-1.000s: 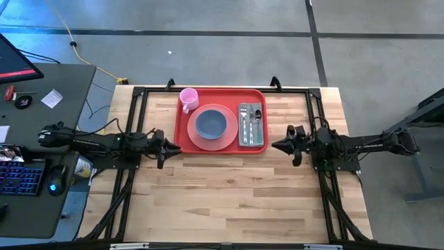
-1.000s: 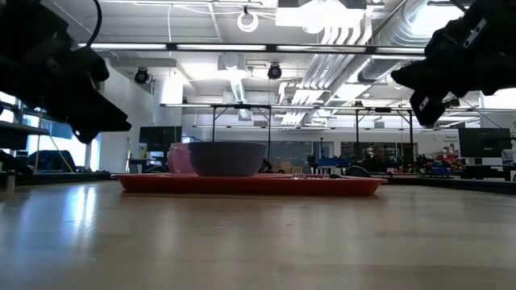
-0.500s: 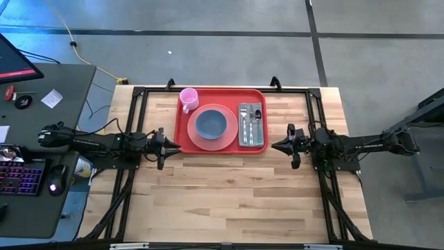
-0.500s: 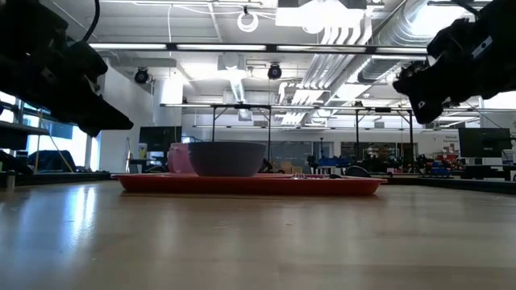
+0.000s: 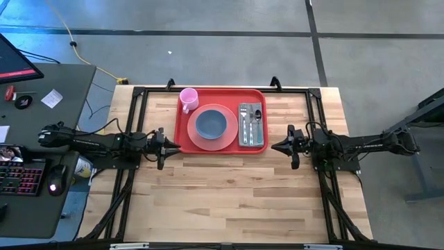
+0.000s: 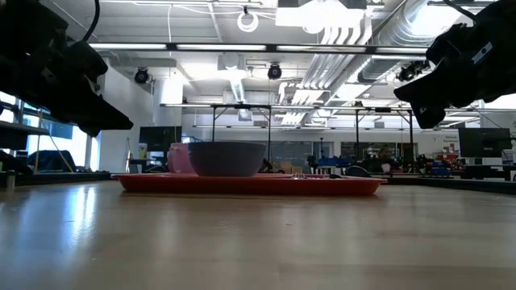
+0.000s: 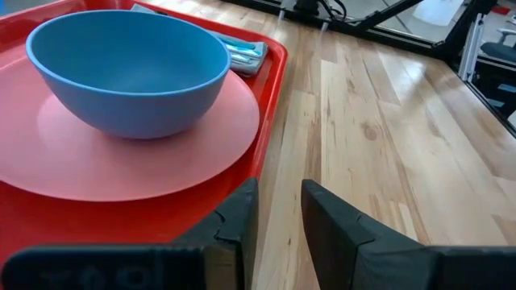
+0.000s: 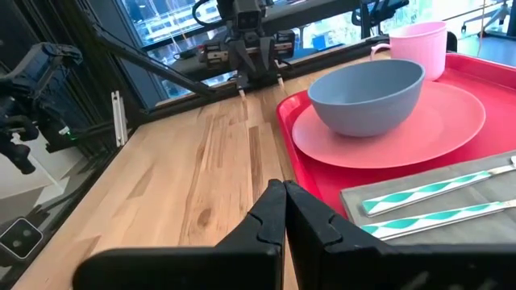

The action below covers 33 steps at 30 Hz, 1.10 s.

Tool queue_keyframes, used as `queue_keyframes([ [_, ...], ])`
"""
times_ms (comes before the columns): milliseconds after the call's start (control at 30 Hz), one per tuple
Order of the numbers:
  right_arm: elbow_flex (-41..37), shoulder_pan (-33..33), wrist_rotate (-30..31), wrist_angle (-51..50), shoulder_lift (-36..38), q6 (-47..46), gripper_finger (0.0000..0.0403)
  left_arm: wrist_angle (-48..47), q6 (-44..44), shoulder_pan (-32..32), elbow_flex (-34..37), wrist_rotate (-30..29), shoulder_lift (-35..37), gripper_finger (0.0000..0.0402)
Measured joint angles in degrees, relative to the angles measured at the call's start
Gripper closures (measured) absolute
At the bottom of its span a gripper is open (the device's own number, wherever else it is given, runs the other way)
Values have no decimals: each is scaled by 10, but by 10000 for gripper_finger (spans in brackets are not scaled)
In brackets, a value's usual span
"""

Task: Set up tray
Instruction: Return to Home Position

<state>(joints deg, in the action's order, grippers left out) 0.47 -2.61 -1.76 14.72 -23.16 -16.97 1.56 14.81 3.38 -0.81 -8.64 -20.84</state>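
Observation:
The red tray lies flat on the far middle of the wooden table. On it a blue bowl sits on a salmon-pink plate. A pink cup stands at the tray's far left corner. Cutlery rests on a grey napkin along the tray's right side. My left gripper hovers off the tray's near left corner, its fingers slightly apart. My right gripper hovers off the near right corner, shut. Both touch nothing and stand above the table in the low view.
Black frame rails run along the table's left, right and far sides. Bare wood spreads over the table's near half. A desk with keyboard and mouse stands left of the table.
My right gripper has turned a little about its wrist while staying beside the tray's near right corner. The tray and the things on it have kept still.

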Motion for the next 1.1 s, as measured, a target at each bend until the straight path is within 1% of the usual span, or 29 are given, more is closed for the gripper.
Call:
queue_keyframes([
  [267,0,0,0,-3,0,-1,403,0,0,0,0,0,0,275],
  [433,0,0,2,-61,19,0,403,0,0,0,0,0,12,275],
  [567,0,0,3,-135,58,0,403,1,0,0,0,3,47,275],
  [767,0,0,16,-136,112,1,402,1,0,0,0,4,104,275],
  [1100,0,0,18,-138,216,1,402,0,0,0,0,7,112,275],
])
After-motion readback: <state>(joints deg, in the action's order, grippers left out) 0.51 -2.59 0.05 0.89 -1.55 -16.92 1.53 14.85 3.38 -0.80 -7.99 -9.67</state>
